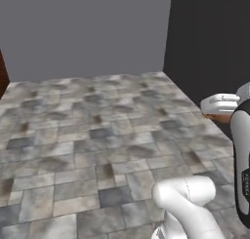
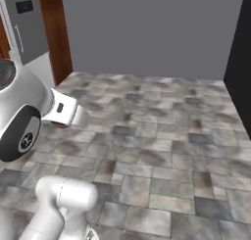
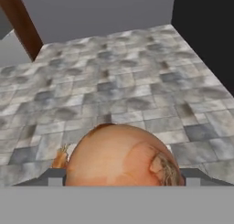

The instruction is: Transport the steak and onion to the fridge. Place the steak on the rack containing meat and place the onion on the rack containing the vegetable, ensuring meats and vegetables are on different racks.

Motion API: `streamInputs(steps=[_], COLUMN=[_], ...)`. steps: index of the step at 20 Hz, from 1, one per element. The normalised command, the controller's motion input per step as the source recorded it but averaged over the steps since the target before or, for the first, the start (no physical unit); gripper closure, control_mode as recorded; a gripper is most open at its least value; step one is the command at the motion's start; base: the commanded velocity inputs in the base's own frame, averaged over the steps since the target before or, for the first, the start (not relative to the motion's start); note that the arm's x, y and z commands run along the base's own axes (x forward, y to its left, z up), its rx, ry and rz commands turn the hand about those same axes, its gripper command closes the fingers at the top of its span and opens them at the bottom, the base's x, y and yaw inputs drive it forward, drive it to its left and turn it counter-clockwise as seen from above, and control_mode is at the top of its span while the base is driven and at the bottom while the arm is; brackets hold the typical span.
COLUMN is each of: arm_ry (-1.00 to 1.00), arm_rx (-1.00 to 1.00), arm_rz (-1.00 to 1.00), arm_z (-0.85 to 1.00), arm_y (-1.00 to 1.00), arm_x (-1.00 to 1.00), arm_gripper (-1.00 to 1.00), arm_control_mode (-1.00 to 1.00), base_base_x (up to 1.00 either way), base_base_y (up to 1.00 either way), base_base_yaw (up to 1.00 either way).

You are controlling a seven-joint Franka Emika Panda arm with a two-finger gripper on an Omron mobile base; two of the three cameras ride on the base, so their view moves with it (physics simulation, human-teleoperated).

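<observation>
My hand [image 3: 121, 179] is clamped on the onion [image 3: 121, 157], which sits between the two dark finger tips at the bottom of the hand view, tan-orange with a rough patch on its right side. Beyond it I see grey stone floor tiles [image 3: 114, 81], a grey wall [image 3: 96, 10] and a brown wooden post [image 3: 20, 24]. In the right base view, a grey fridge [image 2: 29, 26] stands at the far left.
</observation>
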Motion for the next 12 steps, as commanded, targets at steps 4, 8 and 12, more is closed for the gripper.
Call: streamInputs(steps=[4, 8, 12], arm_ry=[0.00, 0.00, 0.00], arm_rx=[0.00, 0.00, 0.00], arm_rz=[0.00, 0.00, 0.00], arm_z=[0.00, 0.00, 0.00], arm_y=[0.00, 0.00, 0.00], arm_x=[0.00, 0.00, 0.00], arm_gripper=[1.00, 1.00, 1.00], arm_control_mode=[1.00, 1.00, 1.00], base_base_x=[1.00, 1.00, 1.00], base_base_y=[1.00, 1.00, 1.00], base_base_yaw=[0.00, 0.00, -0.03])
